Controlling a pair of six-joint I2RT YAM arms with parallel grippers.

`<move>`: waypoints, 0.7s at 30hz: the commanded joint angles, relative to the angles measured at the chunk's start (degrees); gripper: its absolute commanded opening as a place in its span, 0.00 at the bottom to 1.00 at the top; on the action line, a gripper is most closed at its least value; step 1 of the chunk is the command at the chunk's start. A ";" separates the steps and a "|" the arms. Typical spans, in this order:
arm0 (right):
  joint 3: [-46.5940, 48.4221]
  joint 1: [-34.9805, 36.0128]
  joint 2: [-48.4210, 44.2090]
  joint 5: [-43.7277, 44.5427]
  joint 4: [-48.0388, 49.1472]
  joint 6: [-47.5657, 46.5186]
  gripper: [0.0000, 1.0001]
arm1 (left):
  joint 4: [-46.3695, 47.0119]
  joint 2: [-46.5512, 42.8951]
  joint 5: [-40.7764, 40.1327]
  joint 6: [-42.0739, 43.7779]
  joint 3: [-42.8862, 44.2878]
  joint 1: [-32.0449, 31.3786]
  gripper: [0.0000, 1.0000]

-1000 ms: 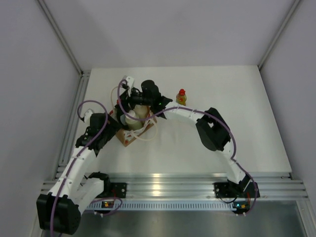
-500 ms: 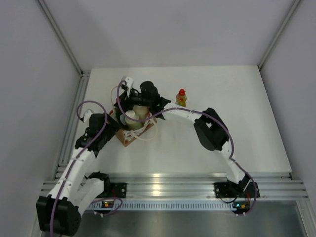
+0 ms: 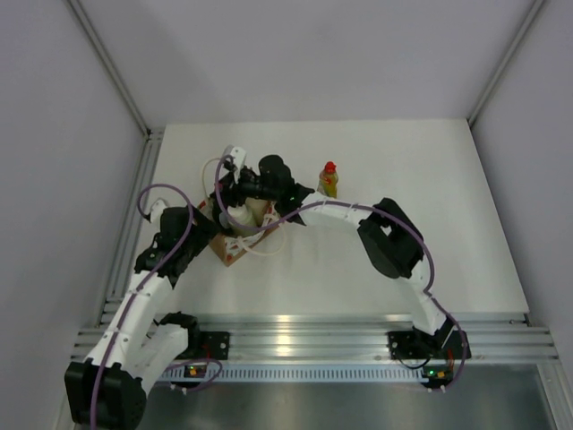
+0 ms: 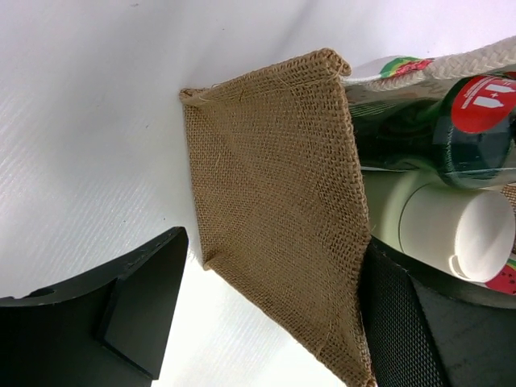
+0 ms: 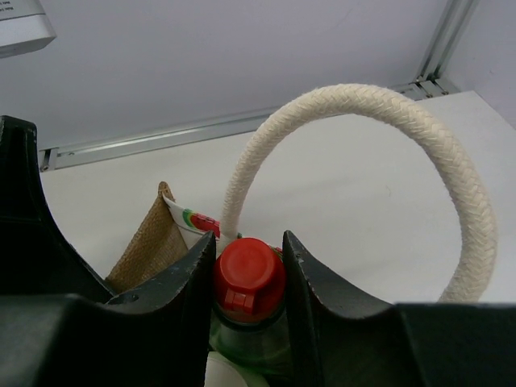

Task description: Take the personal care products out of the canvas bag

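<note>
Grasp: green bottle [image 5: 248,284] is pinched by right hand [image 5: 248,256] in bag [image 4: 274,201] | left hand [image 4: 256,322] spread | next: straight lift is needed

The right arm [image 3: 394,251] arches far over to the left, and the right gripper [image 5: 248,246] is clamped on the red cap of the dark green bottle [image 5: 242,343]. The left arm [image 3: 143,273] reaches forward, the left gripper [image 4: 258,322] low with its jaws spread wide.
</note>
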 commanded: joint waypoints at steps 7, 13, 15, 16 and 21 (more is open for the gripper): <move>0.88 1.73 -9.78 0.86 7.36 -0.99 0.00 | 1.29 -1.95 0.35 -1.03 0.16 -0.03 0.84; 1.40 1.73 -11.71 2.09 7.01 -1.34 0.00 | 1.29 -1.86 0.70 -0.94 0.07 -0.03 0.85; 1.75 1.82 -12.50 2.53 6.57 -1.34 0.00 | 1.29 -2.21 0.87 -0.86 0.15 -0.03 0.86; 2.19 1.82 -12.77 2.71 6.04 -1.25 0.00 | 1.29 -2.39 0.87 -0.68 0.15 -0.03 0.87; 3.86 2.17 -14.70 4.29 3.76 -1.25 0.00 | 1.29 -3.09 0.87 -0.77 -0.02 -0.03 0.88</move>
